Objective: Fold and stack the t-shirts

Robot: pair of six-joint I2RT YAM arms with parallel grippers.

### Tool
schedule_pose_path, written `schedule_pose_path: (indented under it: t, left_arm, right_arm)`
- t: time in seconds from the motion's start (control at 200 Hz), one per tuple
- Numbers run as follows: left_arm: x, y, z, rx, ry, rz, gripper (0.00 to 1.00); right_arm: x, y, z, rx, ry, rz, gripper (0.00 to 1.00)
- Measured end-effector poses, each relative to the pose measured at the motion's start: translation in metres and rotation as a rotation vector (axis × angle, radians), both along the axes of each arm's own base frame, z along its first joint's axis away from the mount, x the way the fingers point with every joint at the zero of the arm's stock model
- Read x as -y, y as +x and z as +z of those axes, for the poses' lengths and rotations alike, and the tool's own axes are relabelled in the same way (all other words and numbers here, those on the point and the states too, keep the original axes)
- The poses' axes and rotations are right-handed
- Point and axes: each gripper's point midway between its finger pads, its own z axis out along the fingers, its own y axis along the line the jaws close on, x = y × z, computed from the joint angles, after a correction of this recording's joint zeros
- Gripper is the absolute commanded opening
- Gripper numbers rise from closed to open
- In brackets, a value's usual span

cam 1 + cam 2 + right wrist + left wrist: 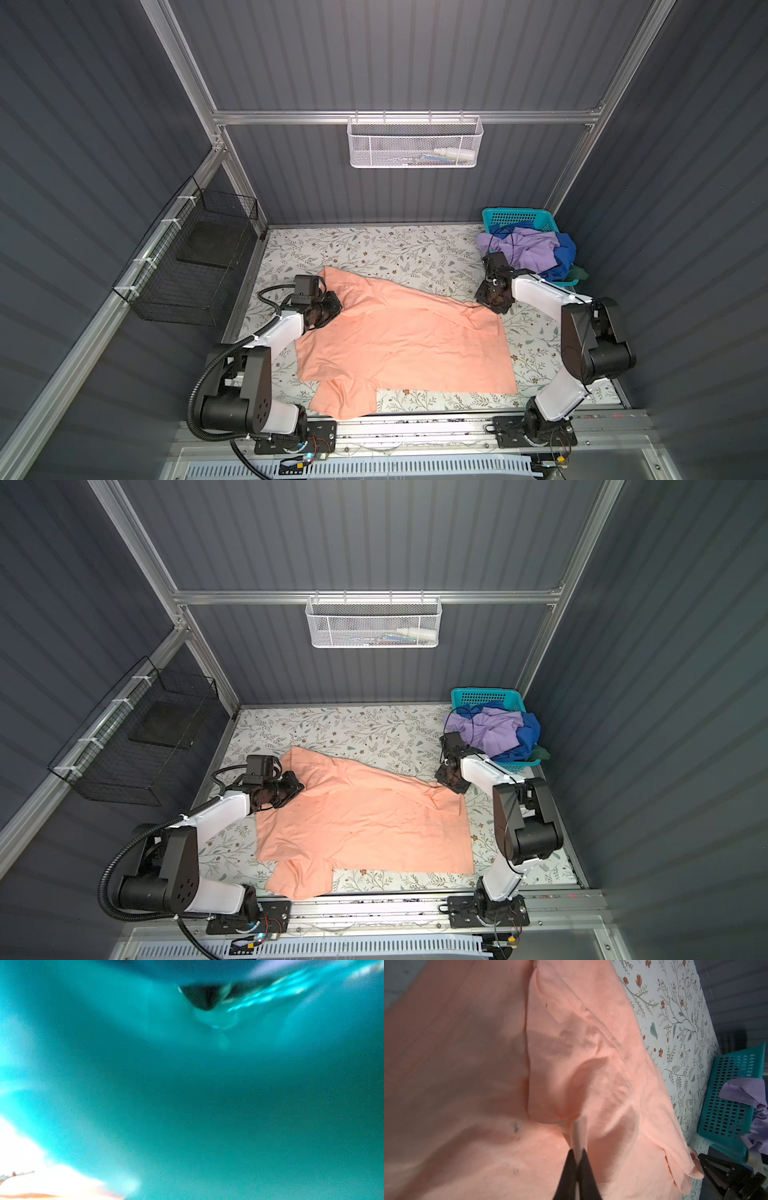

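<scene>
A peach-orange t-shirt (399, 340) (361, 825) lies spread on the table, plain side up, one sleeve hanging toward the front edge. My left gripper (332, 305) (579, 1126) is shut on a raised fold of this shirt near its far left corner. My right gripper (487, 305) (448, 782) points down at the shirt's far right corner, its fingers hidden under the wrist. A teal blur fills the right wrist view. Lavender (528, 249), royal blue (563, 253) and dark green (579, 273) t-shirts are heaped in the teal basket (519, 218).
The basket stands in the far right corner, just behind my right wrist. A white mesh basket (413, 143) hangs on the back rail. A black wire basket (195, 266) hangs on the left wall. The floral table cover (374, 249) shows behind the shirt.
</scene>
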Motion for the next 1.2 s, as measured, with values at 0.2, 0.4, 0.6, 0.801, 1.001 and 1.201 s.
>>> schedule_pose_path:
  t: [0.2,0.4,0.6,0.801,1.001,1.201]
  left_arm:
    - [0.000,0.000,0.000,0.000,0.000,0.000,0.00]
    - [0.000,0.000,0.000,0.000,0.000,0.000,0.00]
    - [0.000,0.000,0.000,0.001,0.000,0.000,0.00]
    - [0.000,0.000,0.000,0.000,0.000,-0.001,0.00]
    - [0.000,0.001,0.001,0.003,0.000,-0.001,0.00]
    - [0.001,0.008,0.010,0.027,-0.002,0.001,0.00]
  right_arm:
    - [-0.003,0.000,0.000,0.010,0.008,-0.003,0.36]
    - [-0.010,0.000,-0.001,0.012,0.009,0.014,0.20]
    - [-0.014,0.003,-0.001,0.015,0.006,0.019,0.15]
    - [-0.014,0.003,-0.001,0.014,0.001,0.022,0.00]
    - [-0.014,-0.001,0.001,-0.008,-0.015,0.029,0.00]
    - [-0.017,0.003,0.015,-0.032,-0.031,0.065,0.00]
